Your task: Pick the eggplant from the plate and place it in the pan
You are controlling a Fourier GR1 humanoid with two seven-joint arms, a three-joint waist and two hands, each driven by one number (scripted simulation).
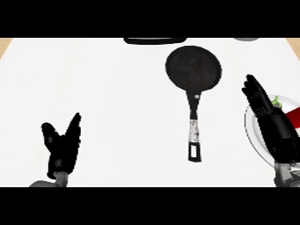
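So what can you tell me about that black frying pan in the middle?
The frying pan is black, with a round, shallow bowl that looks dark and slightly speckled, and holds nothing. A long thin handle runs from it toward the robot, black near the bowl, pale grey along the middle, ending in a black tip with a hanging slot. It lies flat on the white counter, between the two hands, and neither hand touches it.

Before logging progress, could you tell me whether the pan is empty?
Empty: the pan shows only its bare dark surface, nothing inside it.
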